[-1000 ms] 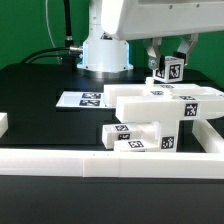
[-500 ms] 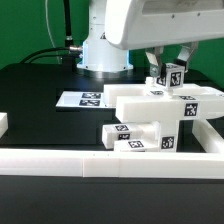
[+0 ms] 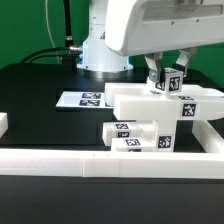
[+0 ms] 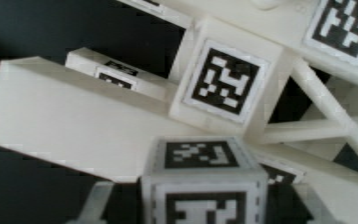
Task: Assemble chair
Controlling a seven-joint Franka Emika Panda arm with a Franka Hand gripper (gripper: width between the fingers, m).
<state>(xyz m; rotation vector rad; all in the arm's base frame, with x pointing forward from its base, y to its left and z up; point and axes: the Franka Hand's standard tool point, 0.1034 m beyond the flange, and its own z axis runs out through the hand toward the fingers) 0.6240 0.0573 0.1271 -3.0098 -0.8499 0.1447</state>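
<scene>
we had our tool [image 3: 168, 71] clenched on a square post [image 3: 171, 84] over the big slab [image 3: 140, 101]; attached blocks [image 3: 135, 139] near that slab suggested little joining remained.

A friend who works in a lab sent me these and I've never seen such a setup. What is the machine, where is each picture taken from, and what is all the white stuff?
The machine is a robot arm with a two-finger gripper at its end. One picture comes from a camera standing apart from the arm. The other comes from a camera on the arm's wrist, so it sees everything from very close.

On the black table are white plastic chair parts with small black-and-white square tags: a large piece and smaller blocks in front of it. The flat white sheet of tags is a fixed marker board, not part of the chair. The low white wall borders the work area.

The gripper is shut on a short white post, held at the top of the large piece. I cannot tell whether they touch.
</scene>
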